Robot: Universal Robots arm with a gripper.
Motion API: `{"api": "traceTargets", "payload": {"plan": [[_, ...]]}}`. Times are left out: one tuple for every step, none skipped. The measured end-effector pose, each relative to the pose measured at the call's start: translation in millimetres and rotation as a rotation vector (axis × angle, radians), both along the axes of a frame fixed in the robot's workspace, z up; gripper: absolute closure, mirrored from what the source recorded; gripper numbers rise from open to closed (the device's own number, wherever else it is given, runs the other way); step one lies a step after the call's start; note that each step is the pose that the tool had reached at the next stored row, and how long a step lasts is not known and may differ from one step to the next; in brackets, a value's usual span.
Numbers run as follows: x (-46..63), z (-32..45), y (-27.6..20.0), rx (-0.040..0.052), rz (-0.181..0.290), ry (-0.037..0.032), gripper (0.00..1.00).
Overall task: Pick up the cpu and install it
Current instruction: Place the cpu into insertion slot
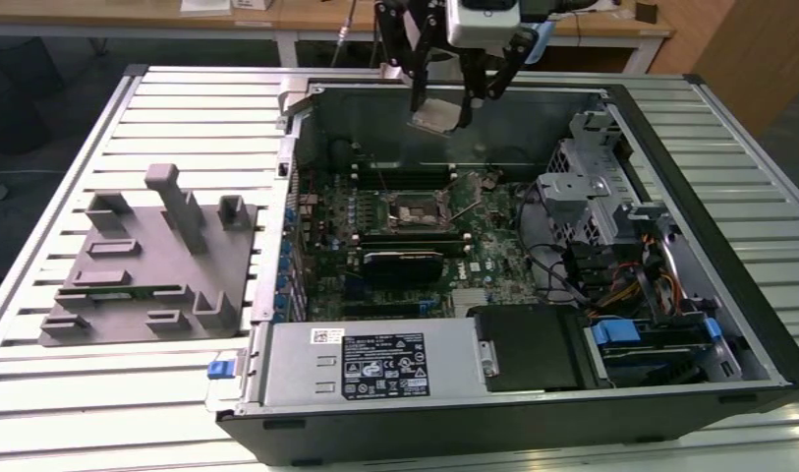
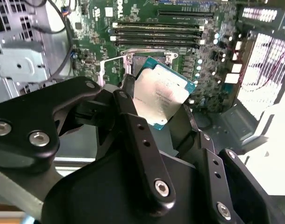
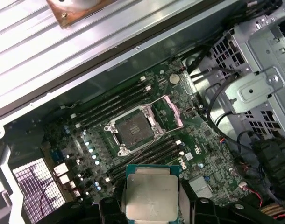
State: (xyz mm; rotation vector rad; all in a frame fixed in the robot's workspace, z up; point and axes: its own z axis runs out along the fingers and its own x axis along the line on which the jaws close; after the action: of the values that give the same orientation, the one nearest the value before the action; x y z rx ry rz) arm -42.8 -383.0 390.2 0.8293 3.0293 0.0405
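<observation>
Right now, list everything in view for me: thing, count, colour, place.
cpu: one, silvery top, held above the open case, over the motherboard.
socket: one, silvery metal frame, open, on the motherboard.
motherboard: one, green, lying inside the case.
computer case: one, black, open on the table.
power supply: one, silvery, inside the case, nearest the exterior camera.
slotted block: one, grey, on the table, at the exterior view's left of the case.
table: one, pale slatted metal, under everything.
gripper: one, black, shut on the cpu.
</observation>
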Motion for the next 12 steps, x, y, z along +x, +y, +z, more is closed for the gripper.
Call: {"api": "traceTargets", "payload": {"plan": [[0.0, -0.2, 0.0, 0.0, -0.015, 0.0, 0.46], [0.0, -0.4, 0.1, 0.0001, -0.033, 0.0, 0.46], [0.0, -0.6, 0.1, 0.0, -0.057, 0.0, 0.46], [0.0, -0.8, 0.1, 0.0, -0.072, 0.0, 0.46], [0.0, -1.0, 0.1, 0.0, -0.088, 0.0, 0.46], [0.0, -1.1, 0.1, 0.0, -0.103, 0.0, 0.46], [0.0, -1.3, 0.1, 0.0, -0.119, 0.0, 0.46], [0.0, -1.5, 0.1, 0.0, -0.135, 0.0, 0.46], [0.0, -1.7, 0.2, 0.0, -0.151, 0.0, 0.46], [0.0, -1.9, 0.2, 0.0, -0.167, 0.0, 0.46], [0.0, -2.1, 0.2, 0.0001, -0.182, -0.0001, 0.46], [0.0, -2.3, 0.2, 0.0001, -0.198, 0.0, 0.46]]}}
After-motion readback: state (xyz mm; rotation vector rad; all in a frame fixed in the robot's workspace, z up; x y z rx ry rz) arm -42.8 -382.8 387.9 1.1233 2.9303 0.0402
